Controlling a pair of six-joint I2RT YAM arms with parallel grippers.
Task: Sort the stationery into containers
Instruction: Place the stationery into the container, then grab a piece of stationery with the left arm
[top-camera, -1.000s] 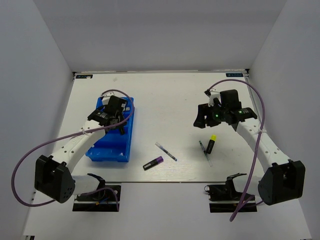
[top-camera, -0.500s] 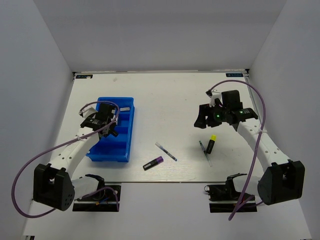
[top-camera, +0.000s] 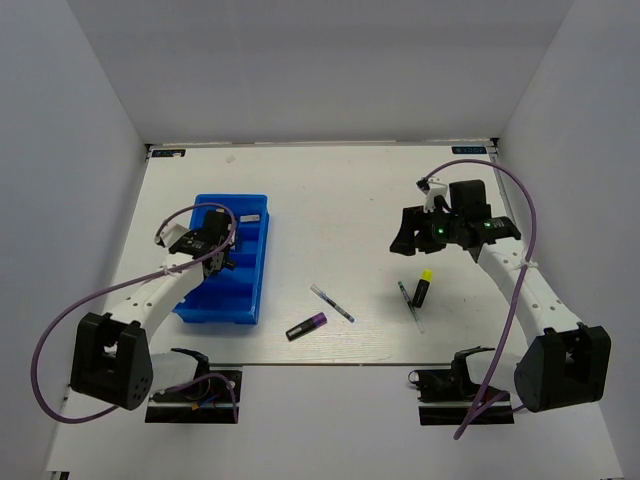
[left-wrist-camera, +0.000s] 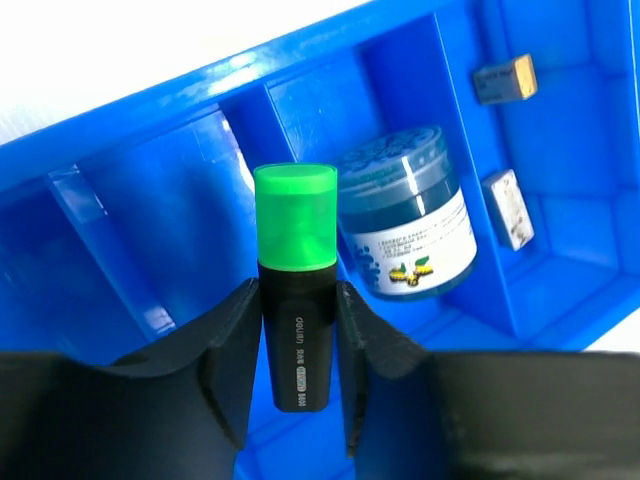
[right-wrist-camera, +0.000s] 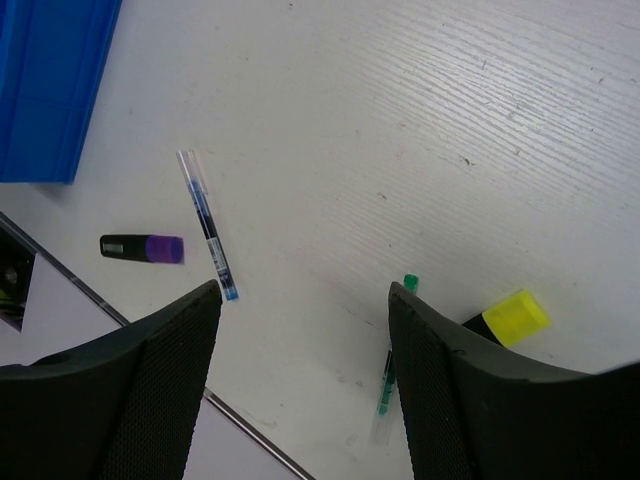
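Note:
My left gripper (left-wrist-camera: 296, 330) is shut on a black highlighter with a green cap (left-wrist-camera: 295, 262) and holds it above the blue tray (left-wrist-camera: 120, 200), which lies at the left of the table (top-camera: 250, 290). In the tray lie a round blue-white tin (left-wrist-camera: 405, 215) and two small erasers (left-wrist-camera: 503, 78) (left-wrist-camera: 507, 207). My right gripper (right-wrist-camera: 305, 300) is open and empty, high above the table (top-camera: 410, 238). Below it lie a blue pen (right-wrist-camera: 207, 222), a purple-capped highlighter (right-wrist-camera: 143, 247), a green pen (right-wrist-camera: 390, 372) and a yellow-capped highlighter (right-wrist-camera: 512, 317).
White walls close the table in at the back and both sides. The table's front edge (right-wrist-camera: 100, 305) runs near the purple highlighter. Both arm bases stand at the near edge.
My left gripper has moved left and toward me over the tray with the green highlighter still in it. The right arm has barely moved.

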